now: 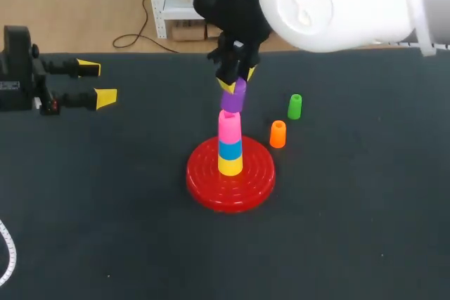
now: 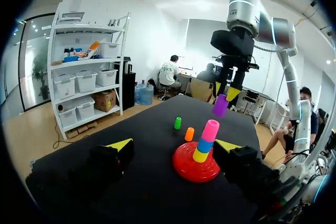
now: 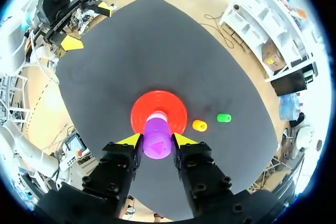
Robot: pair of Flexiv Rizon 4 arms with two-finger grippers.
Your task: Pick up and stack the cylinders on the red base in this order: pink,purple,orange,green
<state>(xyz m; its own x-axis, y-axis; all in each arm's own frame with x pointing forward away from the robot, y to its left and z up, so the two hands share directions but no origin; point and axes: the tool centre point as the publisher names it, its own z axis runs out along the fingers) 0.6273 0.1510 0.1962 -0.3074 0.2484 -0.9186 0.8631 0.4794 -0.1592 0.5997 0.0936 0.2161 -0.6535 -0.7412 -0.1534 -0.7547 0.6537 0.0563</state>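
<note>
Holding the purple cylinder point(image 1: 234, 96) up in the air with the right hand point(image 3: 157, 140), pinching it from both sides between the yellow tips so as not to be dropping it. Hanging it right over the pink cylinder point(image 1: 229, 126), close to its top but looking a little off to one side in the left wrist view, so probably not sitting on it yet. Lining it up there as the next one due after pink. Finding pink already at the top of a small tower, over a blue piece point(image 1: 230, 149) and a yellow piece point(image 1: 230, 166), standing in the middle of the red base point(image 1: 204, 180) on the dark surface point(image 1: 105, 209). Leaving the orange cylinder point(image 1: 278, 133) just right of the base and the green cylinder point(image 1: 294, 106) a bit farther back, both standing up and apart, likely for going on later. Resting the left hand point(image 1: 97, 82) far off at the left, tips spread wide and gripping nothing, well out of the way of the tower.
</note>
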